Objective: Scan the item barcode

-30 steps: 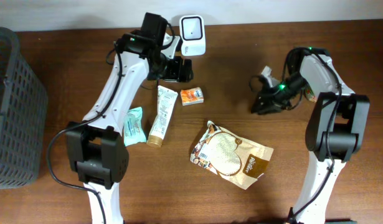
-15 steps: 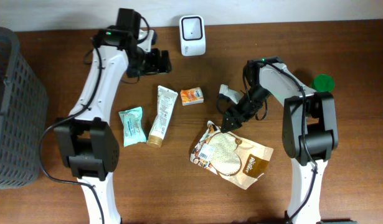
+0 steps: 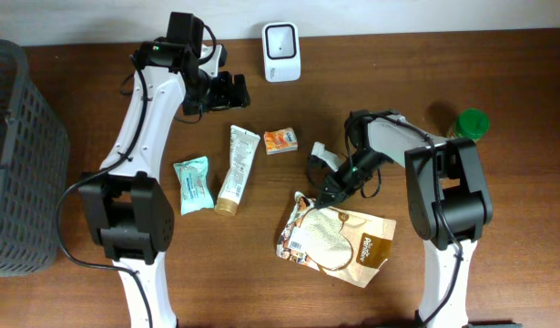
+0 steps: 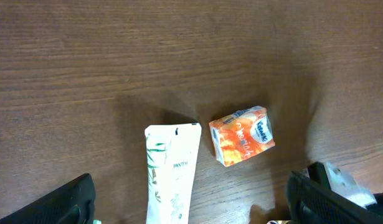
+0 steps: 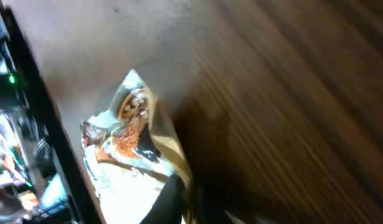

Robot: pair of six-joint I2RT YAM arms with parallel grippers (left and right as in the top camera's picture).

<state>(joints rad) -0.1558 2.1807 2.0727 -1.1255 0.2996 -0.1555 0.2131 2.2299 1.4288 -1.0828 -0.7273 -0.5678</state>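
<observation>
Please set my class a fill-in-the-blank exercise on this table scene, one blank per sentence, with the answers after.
The right gripper is shut on a corner of the ____.
Between the teal packet and the orange box lies a white ____.
The left gripper stands ____ and holds nothing.
Missing words: pouch; tube; open.

Left arm (image 3: 143,128) rises along the left of the frame, wrist bent rightward at upper left; left gripper (image 3: 236,91) points right, jaws wide apart. Right arm (image 3: 402,137) bends toward frame centre; right gripper (image 3: 327,189) angled down-left, jaws closed together.
</observation>
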